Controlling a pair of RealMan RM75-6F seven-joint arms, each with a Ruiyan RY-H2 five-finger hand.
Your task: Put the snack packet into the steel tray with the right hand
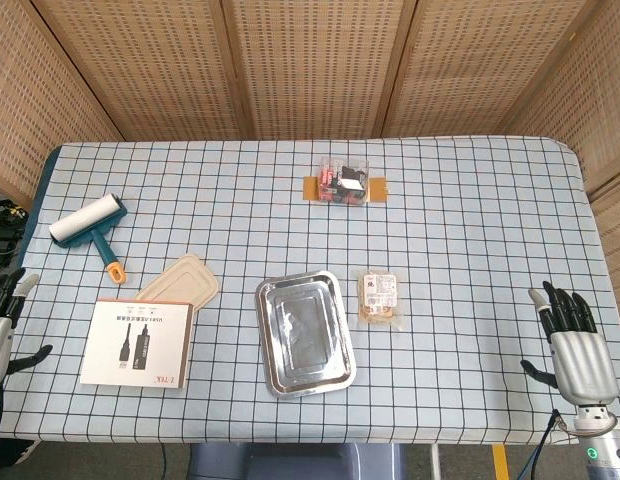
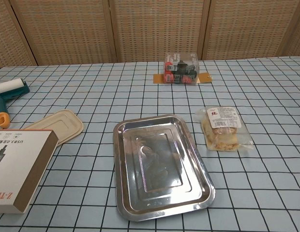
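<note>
The snack packet [image 1: 379,297] [image 2: 222,127] is a clear wrapper with tan pieces and a red-and-white label, lying flat on the checked cloth just right of the steel tray [image 1: 273,372] [image 2: 125,203]. The tray holds nothing. My right hand [image 1: 574,346] hovers at the table's near right corner, fingers spread and holding nothing, well right of the packet. At the left edge, partly cut off, my left hand [image 1: 4,322] is also spread and holds nothing. Neither hand shows in the chest view.
A white USB box [image 1: 135,344] and a beige lid [image 1: 180,282] lie left of the tray. A lint roller [image 1: 90,227] sits at the far left. A clear box of small items [image 1: 345,184] on a brown card stands at the back centre.
</note>
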